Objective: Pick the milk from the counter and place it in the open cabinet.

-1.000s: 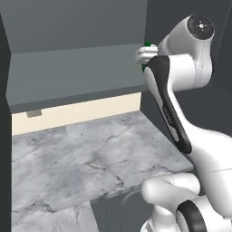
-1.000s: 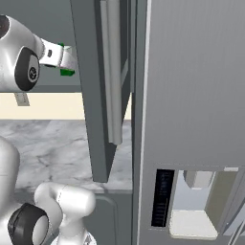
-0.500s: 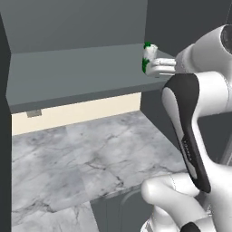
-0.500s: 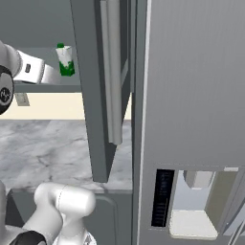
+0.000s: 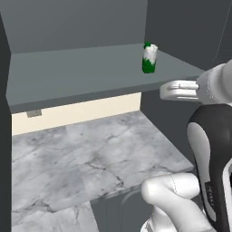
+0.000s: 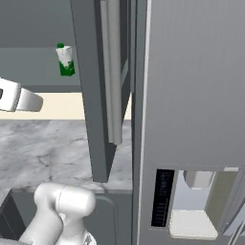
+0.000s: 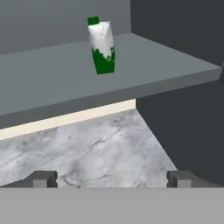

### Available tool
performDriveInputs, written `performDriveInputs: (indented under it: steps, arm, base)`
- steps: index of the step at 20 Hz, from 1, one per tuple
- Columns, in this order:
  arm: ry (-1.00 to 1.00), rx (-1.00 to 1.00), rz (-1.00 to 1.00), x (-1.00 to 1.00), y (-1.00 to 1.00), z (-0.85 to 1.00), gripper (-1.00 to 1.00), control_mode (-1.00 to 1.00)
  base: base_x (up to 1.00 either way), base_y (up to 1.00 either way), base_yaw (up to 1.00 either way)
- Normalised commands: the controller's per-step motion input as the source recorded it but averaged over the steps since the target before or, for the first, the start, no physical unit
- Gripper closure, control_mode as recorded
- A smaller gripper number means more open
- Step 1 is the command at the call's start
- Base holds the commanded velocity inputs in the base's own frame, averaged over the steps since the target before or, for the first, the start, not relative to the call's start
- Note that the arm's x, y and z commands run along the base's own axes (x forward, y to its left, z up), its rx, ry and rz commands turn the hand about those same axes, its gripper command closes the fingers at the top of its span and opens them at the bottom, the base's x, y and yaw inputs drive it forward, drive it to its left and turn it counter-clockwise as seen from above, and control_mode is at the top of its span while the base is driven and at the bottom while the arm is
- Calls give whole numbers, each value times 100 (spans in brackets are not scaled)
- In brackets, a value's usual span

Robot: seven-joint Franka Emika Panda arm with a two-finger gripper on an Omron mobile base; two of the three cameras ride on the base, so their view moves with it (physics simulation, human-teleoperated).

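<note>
One carton is all you have to mind, and the milk (image 5: 149, 58) already stands upright on the shelf of the cabinet (image 5: 77, 74), near the shelf's right end and a little back from its front edge. It touches nothing but the shelf; the cabinet's right wall is near but apart from it.

Your gripper (image 7: 112, 179) is empty, its fingers spread wide with bare air between them. In the hand view it looks across at the carton from a little above the shelf's level, well apart from it, with the counter (image 5: 86, 163) lying beneath.

Judge the placing as done: the carton sits flat and shows no lean worth worrying over.

If you did need to take it again, treat it as light and thin-walled, likely to dent under a hard squeeze and easy to tip, being tall on a small base. Take hold across the flat sides at the green lower band, not at the cap (image 7: 92, 20), and close gently.
</note>
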Motion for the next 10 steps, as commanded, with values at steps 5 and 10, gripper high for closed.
performDriveInputs:
  steps: [5, 10]
  arm:
    - [16, 0, 0, -2, 0, -45, -100, -100]
    - [13, 0, 0, 1, 0, -58, -100, -100]
  base:
    - [0, 0, 0]
    - [0, 0, 0]
